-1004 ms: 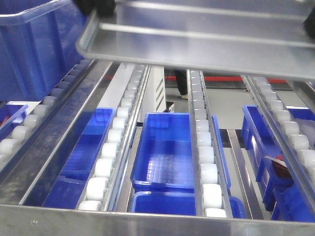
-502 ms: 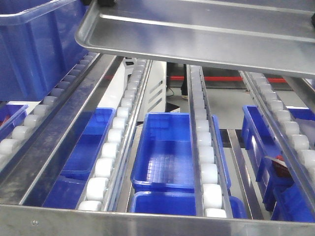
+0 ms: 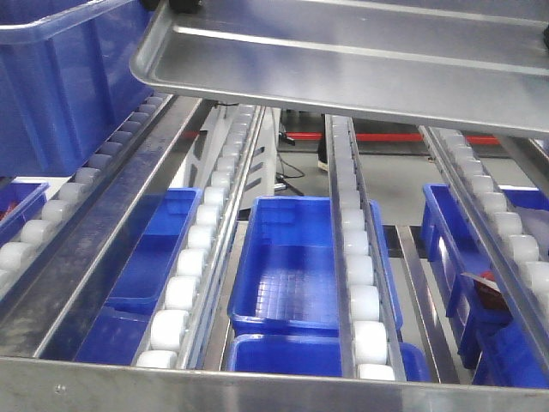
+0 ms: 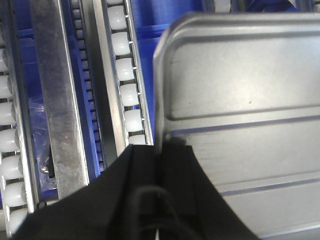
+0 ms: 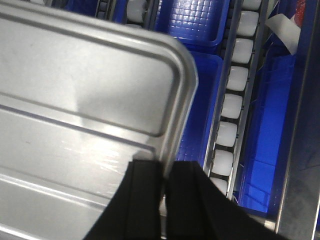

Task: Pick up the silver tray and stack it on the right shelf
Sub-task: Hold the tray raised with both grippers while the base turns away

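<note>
1. Holding the silver tray [image 3: 360, 60] by both ends, you have it airborne above the right shelf [image 3: 257, 390] and its white roller tracks [image 3: 353, 275].
2. Your left gripper [image 4: 162, 150] and right gripper [image 5: 165, 172] each clamp an opposite end rim.
3. Expect stiff, light, slippery steel. The bite looks shallow, though the black fingers hide its depth.
</note>
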